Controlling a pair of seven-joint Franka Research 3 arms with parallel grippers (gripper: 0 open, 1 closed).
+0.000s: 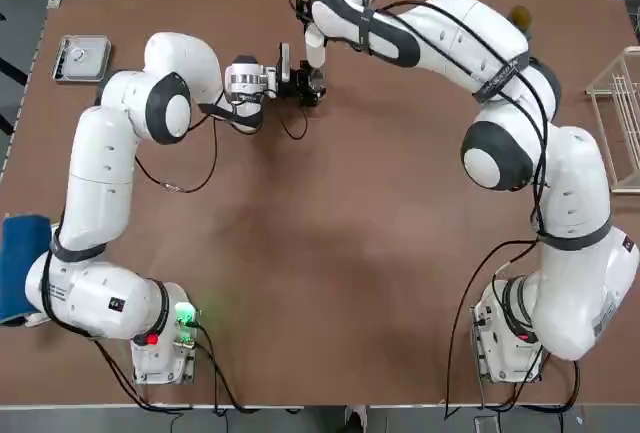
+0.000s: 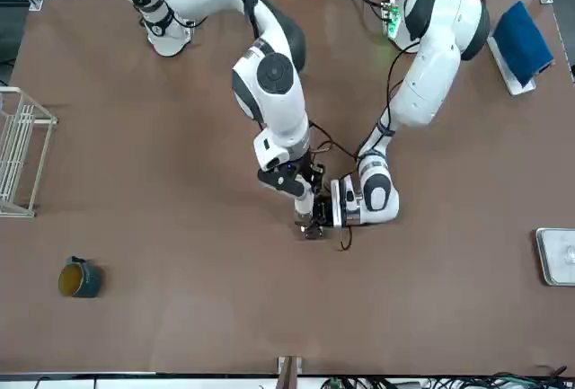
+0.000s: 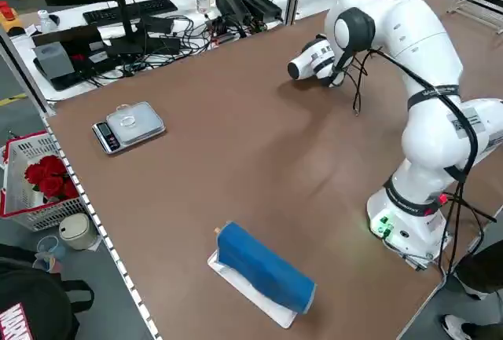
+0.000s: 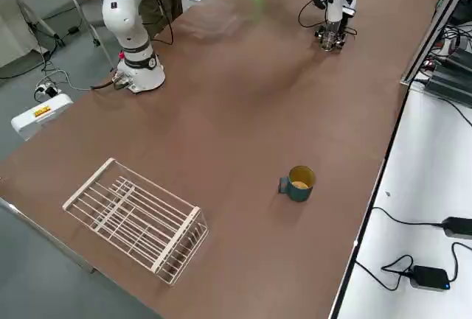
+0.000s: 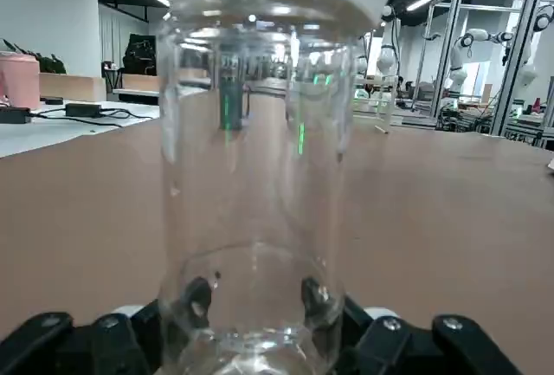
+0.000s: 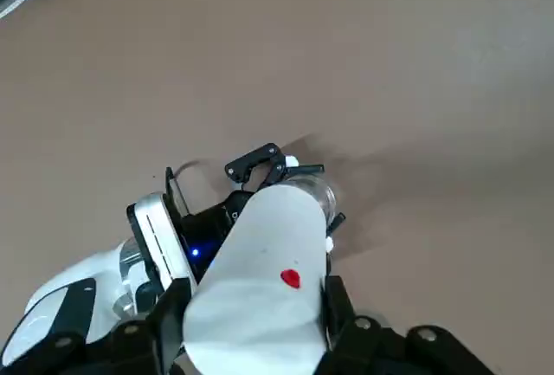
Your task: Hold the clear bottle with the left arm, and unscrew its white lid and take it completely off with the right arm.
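Sitting within right tool [image 6: 258,293]: white lid [image 6: 260,314]

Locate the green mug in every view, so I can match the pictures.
Top: mug, upper right, partly behind the right arm.
Front: lower left.
Left side: not visible.
Right side: right of centre, beyond the white rack.
Left wrist: not visible.
Right wrist: not visible.
Shared landmark: the brown tabletop, in all six.
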